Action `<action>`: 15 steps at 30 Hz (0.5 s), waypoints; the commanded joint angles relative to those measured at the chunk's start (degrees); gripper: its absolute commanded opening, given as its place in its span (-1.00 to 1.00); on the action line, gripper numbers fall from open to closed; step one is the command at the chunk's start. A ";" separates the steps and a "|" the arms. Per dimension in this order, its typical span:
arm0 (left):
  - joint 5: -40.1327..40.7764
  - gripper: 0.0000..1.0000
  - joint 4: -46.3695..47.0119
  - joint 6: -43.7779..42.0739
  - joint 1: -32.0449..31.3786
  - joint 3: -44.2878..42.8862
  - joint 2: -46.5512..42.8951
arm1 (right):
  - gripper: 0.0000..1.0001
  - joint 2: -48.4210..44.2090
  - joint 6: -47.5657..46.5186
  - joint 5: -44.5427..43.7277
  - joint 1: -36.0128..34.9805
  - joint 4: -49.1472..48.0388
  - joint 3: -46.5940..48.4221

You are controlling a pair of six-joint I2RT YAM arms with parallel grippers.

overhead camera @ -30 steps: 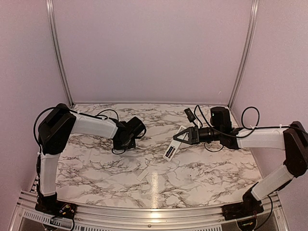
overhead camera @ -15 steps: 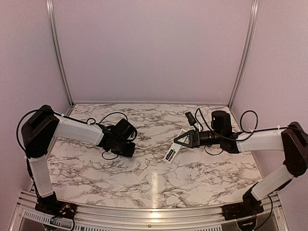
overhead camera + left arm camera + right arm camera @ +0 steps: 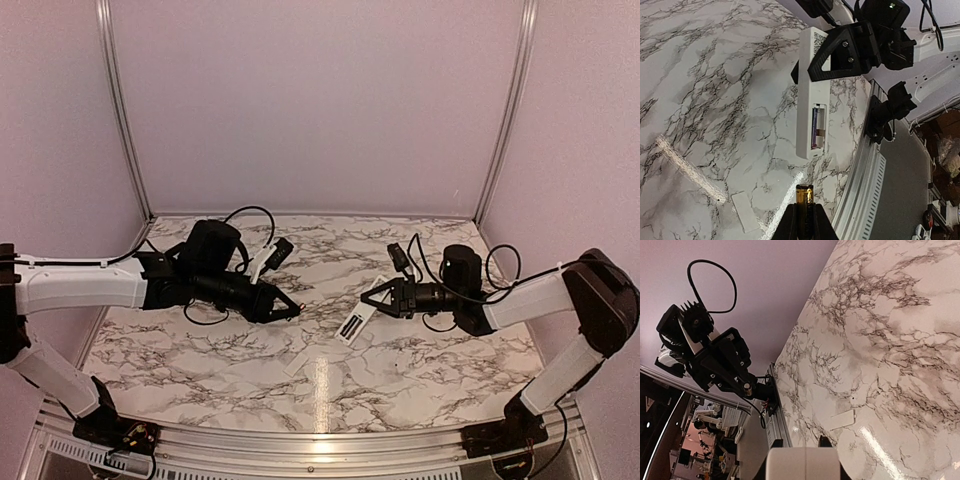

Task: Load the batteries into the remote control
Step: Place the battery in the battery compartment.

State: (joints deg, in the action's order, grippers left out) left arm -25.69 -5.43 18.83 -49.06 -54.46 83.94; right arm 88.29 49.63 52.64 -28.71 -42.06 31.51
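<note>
My right gripper is shut on the upper end of the slim white remote control and holds it tilted above the marble table, back side up. In the left wrist view the remote control shows an open recess with one battery lying in it. My left gripper is shut on a gold-tipped dark battery, which points at the remote from a short way to its left. In the right wrist view only the remote's white end shows between the jaws.
The short white cover plate lies flat on the table in front of both grippers; it also shows in the left wrist view and the right wrist view. A metal rail runs along the near table edge.
My left arm has swung from the left side to the centre and now points its battery at the remote. My right gripper has shifted the remote slightly.
</note>
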 commanded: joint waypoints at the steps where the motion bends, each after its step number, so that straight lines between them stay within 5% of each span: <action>1: -13.13 -1.00 4.58 -2.90 -0.89 1.87 -4.32 | -1.00 0.14 2.44 1.12 0.19 -5.13 0.80; 15: -17.94 -0.99 0.36 -23.74 -6.02 4.70 -10.49 | -1.00 0.41 3.53 -0.44 -2.67 -6.54 1.22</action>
State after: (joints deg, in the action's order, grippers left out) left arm -42.04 -3.49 3.62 -54.37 -50.35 76.12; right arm 88.29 52.49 52.82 -30.22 -46.28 31.51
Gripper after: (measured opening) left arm 0.094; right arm 0.168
